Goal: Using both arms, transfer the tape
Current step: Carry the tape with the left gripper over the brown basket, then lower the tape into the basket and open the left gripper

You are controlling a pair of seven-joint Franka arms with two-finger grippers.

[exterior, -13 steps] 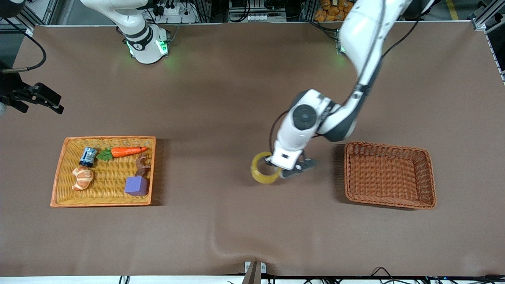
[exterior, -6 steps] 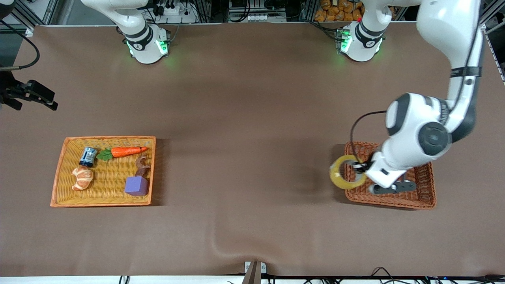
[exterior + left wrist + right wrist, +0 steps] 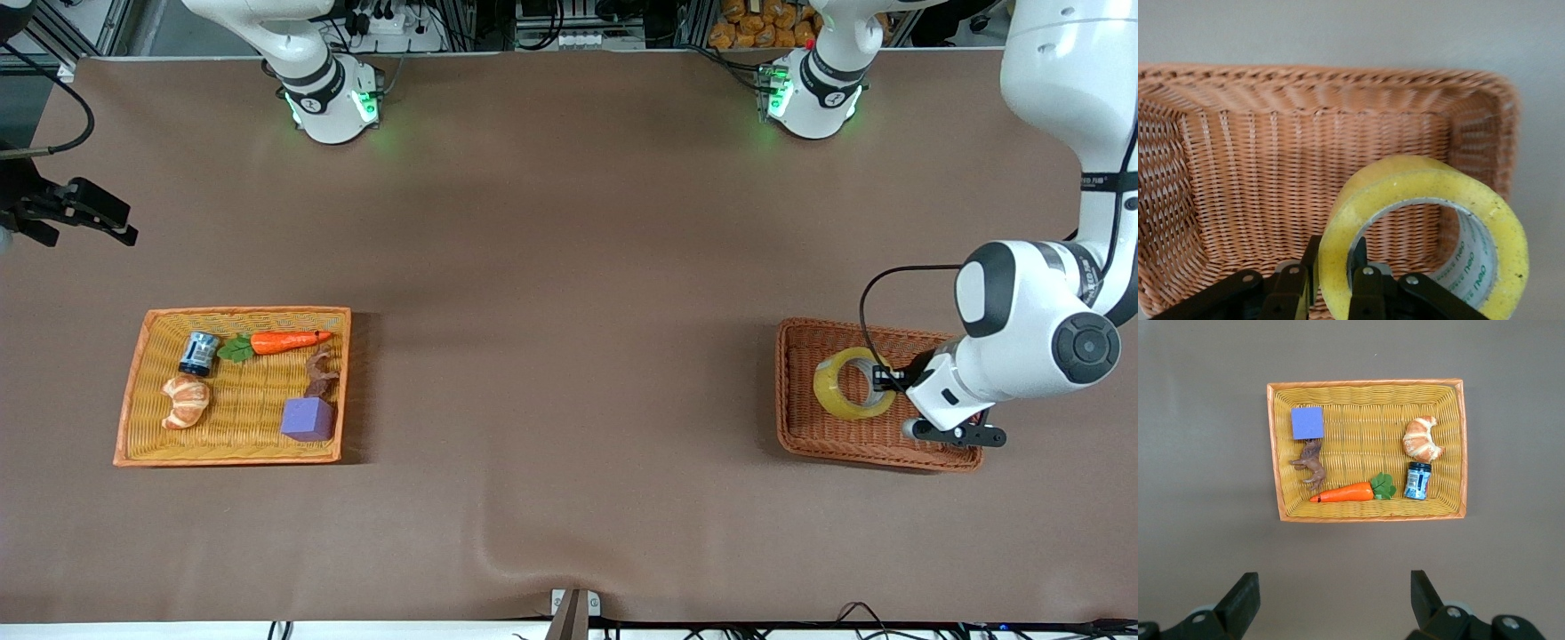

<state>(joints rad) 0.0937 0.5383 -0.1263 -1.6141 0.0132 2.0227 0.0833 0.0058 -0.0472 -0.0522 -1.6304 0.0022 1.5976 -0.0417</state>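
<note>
The tape (image 3: pixel 829 396), a yellowish ring with a pale core, hangs over the inside of the brown wicker basket (image 3: pixel 786 391) at the left arm's end of the table. My left gripper (image 3: pixel 885 380) is shut on the ring's wall, one finger inside the hole and one outside. In the left wrist view the tape (image 3: pixel 1425 193) lies roughly flat in that gripper (image 3: pixel 1336 257), above the basket's floor (image 3: pixel 1271 147). My right gripper (image 3: pixel 120 222) waits high over the right arm's end of the table, open and empty (image 3: pixel 1335 587).
A yellow wicker tray (image 3: pixel 129 391) lies at the right arm's end. It holds a purple cube (image 3: pixel 308 419), a croissant (image 3: pixel 186 401), a toy carrot (image 3: pixel 286 341), a small can (image 3: pixel 198 353) and a brown figure (image 3: pixel 318 373). Brown cloth covers the table between the tray and the basket.
My left arm has swung from the middle of the table toward its own end, carrying the tape to a spot over the brown basket. The right gripper has barely shifted.
</note>
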